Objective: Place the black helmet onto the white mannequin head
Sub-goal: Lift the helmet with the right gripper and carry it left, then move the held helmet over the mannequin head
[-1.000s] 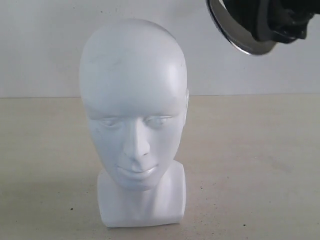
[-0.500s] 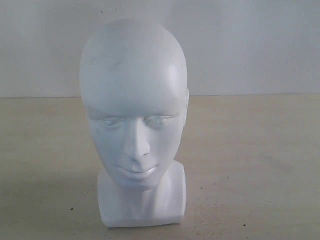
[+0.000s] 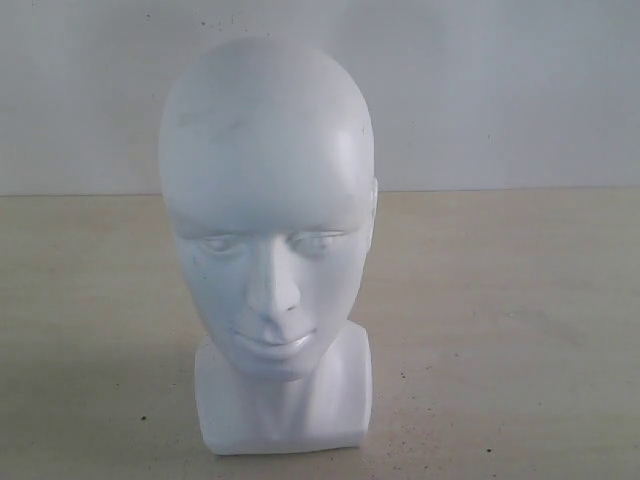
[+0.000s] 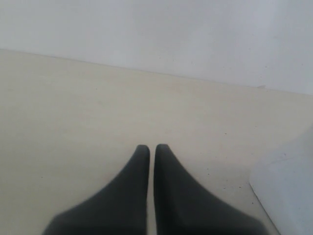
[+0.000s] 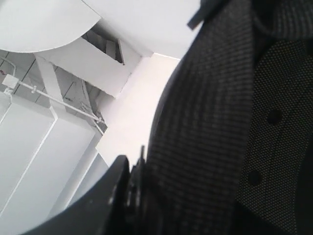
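Observation:
The white mannequin head (image 3: 268, 230) stands upright on the beige table (image 3: 500, 330), face toward the exterior camera, its crown bare. The black helmet (image 5: 225, 122) shows only in the right wrist view, where its padded woven lining fills most of the picture with the ceiling behind it. My right gripper (image 5: 141, 166) is shut on the helmet's rim; one dark finger (image 5: 113, 196) shows outside the shell and the other is hidden by the padding. Neither is in the exterior view. My left gripper (image 4: 152, 147) is shut and empty, low over the table beside the head's square base (image 4: 288, 196).
A plain white wall (image 3: 500, 90) rises behind the table. Small dark specks dot the tabletop around the base. In the right wrist view white beams and conduits (image 5: 54, 98) of the ceiling are visible.
One second ago the helmet and right gripper hung at the top right of the exterior view. They have since moved out of that view. The head has not moved.

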`<state>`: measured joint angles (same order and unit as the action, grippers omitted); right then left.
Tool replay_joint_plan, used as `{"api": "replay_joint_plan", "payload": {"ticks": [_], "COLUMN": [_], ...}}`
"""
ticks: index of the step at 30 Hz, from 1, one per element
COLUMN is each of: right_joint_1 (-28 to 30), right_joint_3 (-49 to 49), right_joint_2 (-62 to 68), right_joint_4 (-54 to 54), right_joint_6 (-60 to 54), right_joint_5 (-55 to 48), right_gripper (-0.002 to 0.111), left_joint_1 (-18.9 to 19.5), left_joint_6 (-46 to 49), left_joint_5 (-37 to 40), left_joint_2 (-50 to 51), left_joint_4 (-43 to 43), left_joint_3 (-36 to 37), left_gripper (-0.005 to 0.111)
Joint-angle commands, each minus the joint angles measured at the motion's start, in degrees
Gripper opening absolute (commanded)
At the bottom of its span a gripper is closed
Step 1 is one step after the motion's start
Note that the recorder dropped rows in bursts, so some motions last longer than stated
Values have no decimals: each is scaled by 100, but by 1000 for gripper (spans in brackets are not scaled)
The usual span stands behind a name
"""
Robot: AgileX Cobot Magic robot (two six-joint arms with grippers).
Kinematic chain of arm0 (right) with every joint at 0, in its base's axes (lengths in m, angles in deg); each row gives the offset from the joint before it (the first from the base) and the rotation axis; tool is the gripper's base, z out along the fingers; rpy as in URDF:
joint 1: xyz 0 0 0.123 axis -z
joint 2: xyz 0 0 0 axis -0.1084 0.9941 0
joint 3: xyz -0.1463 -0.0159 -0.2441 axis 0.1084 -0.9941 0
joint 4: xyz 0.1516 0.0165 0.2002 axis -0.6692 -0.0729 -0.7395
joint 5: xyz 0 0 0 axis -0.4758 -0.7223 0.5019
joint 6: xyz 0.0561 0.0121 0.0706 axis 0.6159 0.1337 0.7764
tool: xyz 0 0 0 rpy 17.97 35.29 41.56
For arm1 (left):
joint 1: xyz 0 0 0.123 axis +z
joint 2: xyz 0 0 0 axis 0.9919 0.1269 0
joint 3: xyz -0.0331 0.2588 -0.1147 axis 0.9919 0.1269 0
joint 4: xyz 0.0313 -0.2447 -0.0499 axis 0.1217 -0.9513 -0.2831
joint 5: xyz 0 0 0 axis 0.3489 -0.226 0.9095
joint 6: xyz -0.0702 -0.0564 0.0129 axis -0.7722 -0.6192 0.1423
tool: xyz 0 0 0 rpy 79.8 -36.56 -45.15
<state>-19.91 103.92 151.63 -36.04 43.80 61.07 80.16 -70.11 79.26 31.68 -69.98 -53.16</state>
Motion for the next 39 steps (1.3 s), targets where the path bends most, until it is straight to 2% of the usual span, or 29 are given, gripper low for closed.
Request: {"api": "replay_joint_plan", "payload": {"ticks": [1,9,16,28,39], "right_joint_1": [-395,-915,-923,-923,-923], "right_joint_3": [123,123,-198,-1500,-1997], "right_joint_2": [266,702,560,-193,-452], "right_joint_4": [-155,-185,-116,-151,-165], "right_joint_6": [14,-127,-337,-800,-1297], "right_joint_5": [381,381,381,381,381], "right_gripper": [0,0,0,0,0], "left_joint_1": [-2,-2,-2,-2,-2], "left_joint_6": [16,16,16,16,16], "left_joint_5": [7,7,7,7,7], "left_joint_2": [-17,-17,-17,-17,-17], "left_joint_4": [-41,-41,-41,-41,-41], "left_joint_3": [21,21,21,21,21], "left_gripper": [4,4,4,4,4]}}
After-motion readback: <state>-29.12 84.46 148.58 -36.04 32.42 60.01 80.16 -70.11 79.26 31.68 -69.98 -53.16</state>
